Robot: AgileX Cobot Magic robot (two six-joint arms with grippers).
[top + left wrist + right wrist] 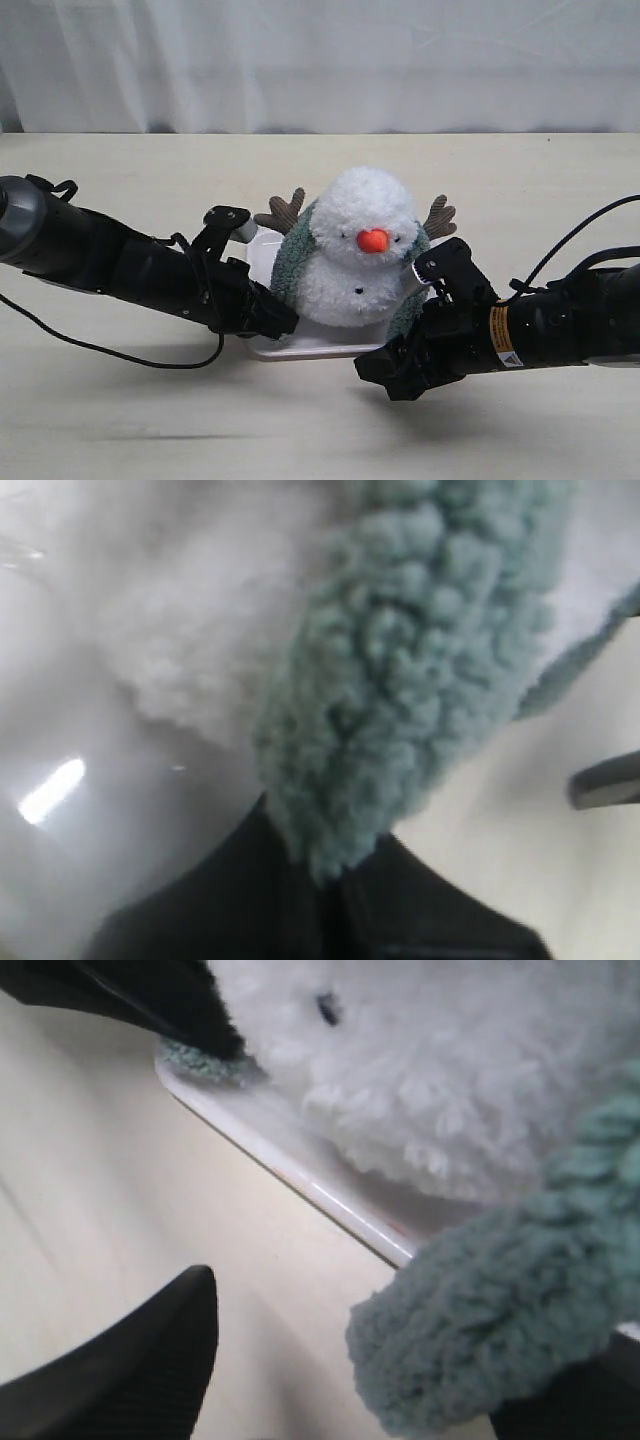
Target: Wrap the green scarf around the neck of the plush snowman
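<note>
The plush snowman (355, 250) stands upright on a white tray (300, 348). The green scarf (290, 262) passes behind its neck and hangs down both sides of the body, leaving the front of the neck bare. My left gripper (285, 320) is shut on the scarf's left end (400, 680), pinched at the fingertips (335, 880) beside the white pile (180, 630). My right gripper (400, 375) stands open at the tray's front right corner. The scarf's other end (500, 1310) hangs between its fingers (130, 1370), close to the far one. A black button (327, 1007) shows on the body.
The tray's rim (320, 1185) lies just beyond the right gripper's fingers. The left gripper's black tip (150, 995) shows across the tray. A pale tabletop (150, 420) surrounds the tray, and a white curtain (320, 60) hangs behind.
</note>
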